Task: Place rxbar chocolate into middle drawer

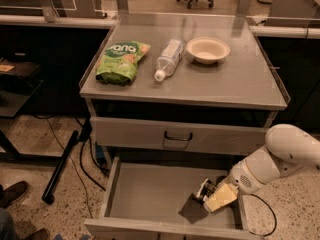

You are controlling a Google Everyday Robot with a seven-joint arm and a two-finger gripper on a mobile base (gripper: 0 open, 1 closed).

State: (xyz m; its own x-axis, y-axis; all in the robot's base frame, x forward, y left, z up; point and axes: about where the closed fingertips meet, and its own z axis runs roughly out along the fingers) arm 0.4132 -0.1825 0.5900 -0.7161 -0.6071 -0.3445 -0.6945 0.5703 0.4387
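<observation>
The middle drawer [150,194] is pulled open below the cabinet top, showing its flat grey floor. My gripper [206,195] is inside it at the right, low over the floor, at the end of the white arm [280,156]. It is shut on the rxbar chocolate [203,189], a small black piece with white print at the fingertips, mostly hidden by the hand. A dark shadow lies on the drawer floor just left of the gripper.
On the cabinet top [240,89] lie a green snack bag [120,61], a clear bottle [169,59] and a white bowl [207,50]. A shut drawer front with a black handle [178,136] is above the open drawer. Cables and a black bar lie on the floor at left.
</observation>
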